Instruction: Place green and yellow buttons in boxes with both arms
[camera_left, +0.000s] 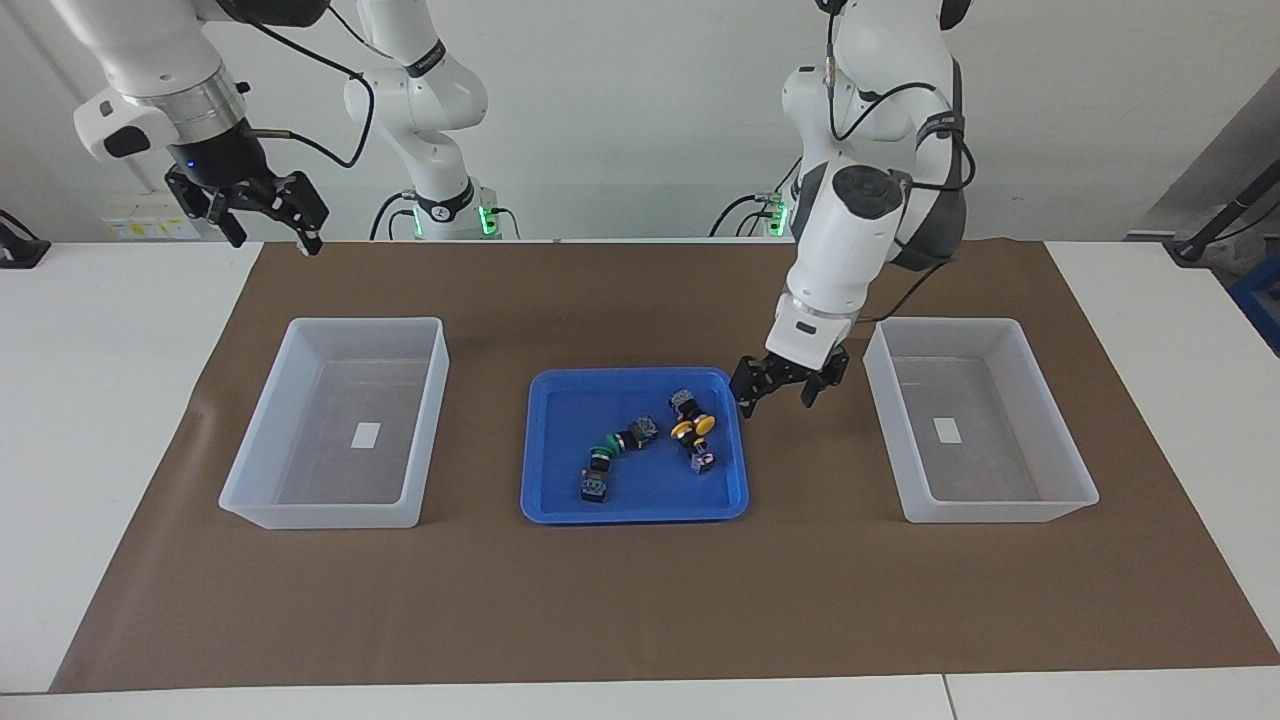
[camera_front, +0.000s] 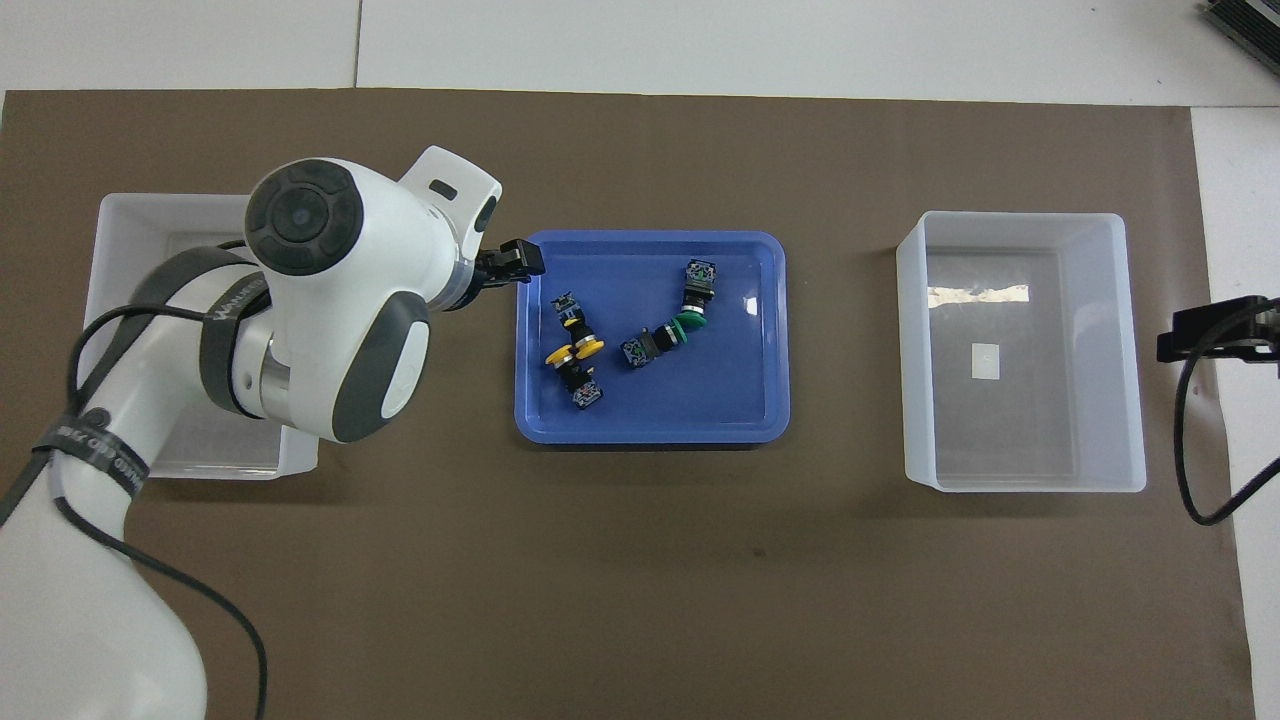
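Two yellow buttons (camera_left: 692, 427) (camera_front: 573, 350) lie cap to cap in the shallow blue tray (camera_left: 640, 500) (camera_front: 740, 390). Beside them, toward the right arm's end, two green buttons (camera_left: 603, 452) (camera_front: 688, 322) lie with caps together. My left gripper (camera_left: 775, 400) (camera_front: 520, 262) hangs open and holds nothing, well above the tray's rim at the left arm's end. One translucent box (camera_left: 945, 322) (camera_front: 150, 210) stands at that end, partly covered by the left arm from above. The other box (camera_left: 365, 322) (camera_front: 1010, 216) stands at the right arm's end. My right gripper (camera_left: 277, 238) (camera_front: 1215, 335) waits open, high over the mat's edge.
A brown mat (camera_left: 640, 600) covers the white table (camera_left: 110, 400); tray and boxes stand in a row across it. A black cable (camera_front: 1195, 470) hangs from the right arm at the mat's edge. Both boxes hold only a small white label.
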